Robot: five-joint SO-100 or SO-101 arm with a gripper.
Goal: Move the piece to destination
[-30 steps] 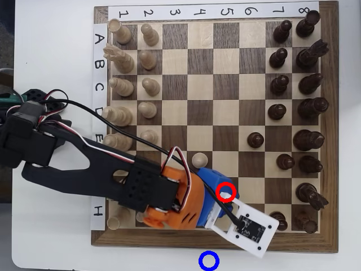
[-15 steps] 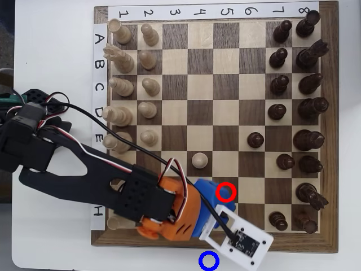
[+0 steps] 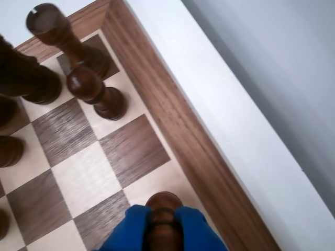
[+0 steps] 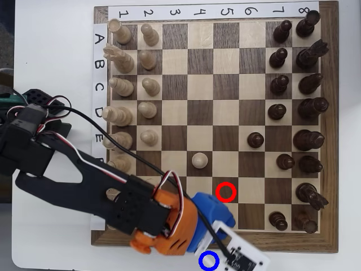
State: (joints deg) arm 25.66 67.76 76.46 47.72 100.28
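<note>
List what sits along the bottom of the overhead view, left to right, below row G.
Cream pawn partly hidden by the arm → orange gripper body → blue ring → white camera board → dark pawn → dark rook.

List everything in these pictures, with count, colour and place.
Wooden chessboard: one, brown and cream squares, on the white table.
Paper label strips: two, white, along the board's top and left edges in the overhead view.
Cream wooden pieces: count unclear because the arm covers some; left two columns, plus one pawn further in.
Dark-brown wooden pieces: fifteen standing, right two columns, one pawn advanced.
Small dark-brown pawn: one, held over the board's edge.
Red ring: one, on the board near its bottom edge.
Blue ring: one, on the table just below the board.
Arm: one, black and orange, entering from the left.
Blue-fingered gripper: one, shut on the pawn.
</note>
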